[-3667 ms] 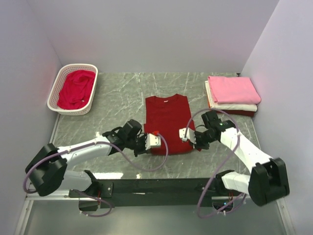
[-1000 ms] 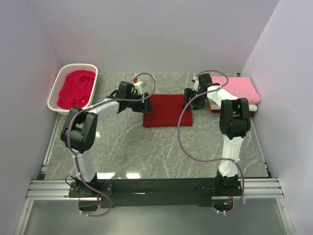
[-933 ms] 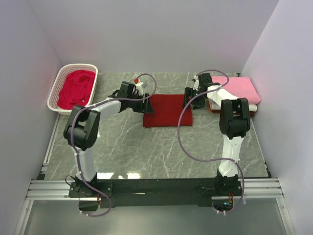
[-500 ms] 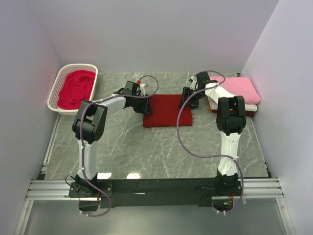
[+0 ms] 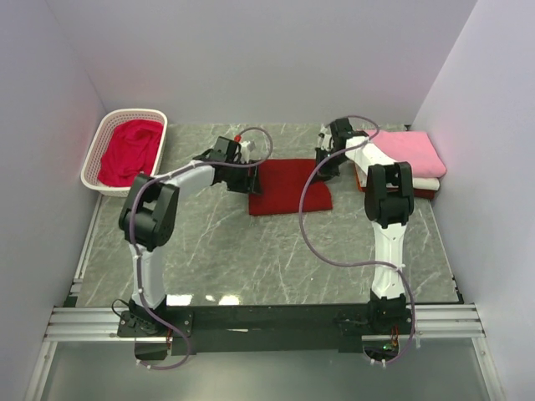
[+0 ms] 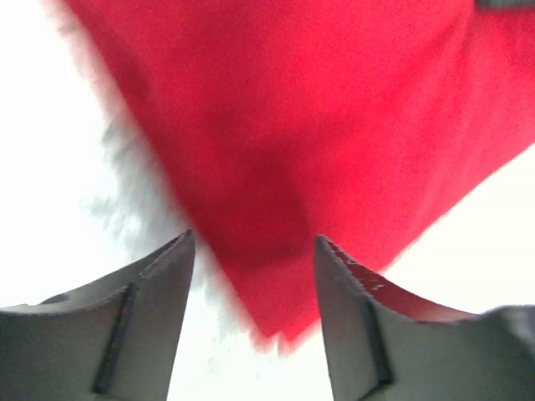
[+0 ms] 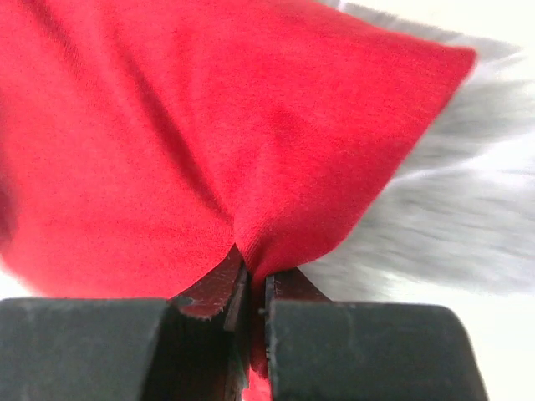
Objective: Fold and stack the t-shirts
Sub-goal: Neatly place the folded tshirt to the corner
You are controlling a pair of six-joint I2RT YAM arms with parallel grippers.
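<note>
Holding: right claw (image 7: 251, 280) is closed tight on a pinched ridge of the dark red t-shirt (image 7: 209, 142); cloth bunches right at the fingertips.
Left claw: (image 6: 255, 242) fingers (image 6: 142, 309) stand apart, with a corner of the dark red t-shirt lying in the gap. The cloth is not pinched and does not visibly touch either finger.
Dark red t-shirt: folded into a rectangle, lying on the tabletop (image 5: 251, 242) mid-width toward the far side, as the top view shows (image 5: 288, 188).
Claw positions, top view: left claw (image 5: 249, 171) at the shirt's far-left corner, right claw (image 5: 323, 163) at its far-right corner. Both arms are stretched out toward the back.
Crimson t-shirt: (image 5: 129, 150) crumpled and unfolded inside the white lattice basket (image 5: 94, 159) at the far-left corner of the tabletop.
Stack: pink t-shirt (image 5: 405, 154) folded on top of a white t-shirt (image 5: 422, 184), at the far-right side, just beside the right claw and apart from the dark red one.
Wrist views: the background is blown out pale and blurred; only cloth and fingers read clearly.
</note>
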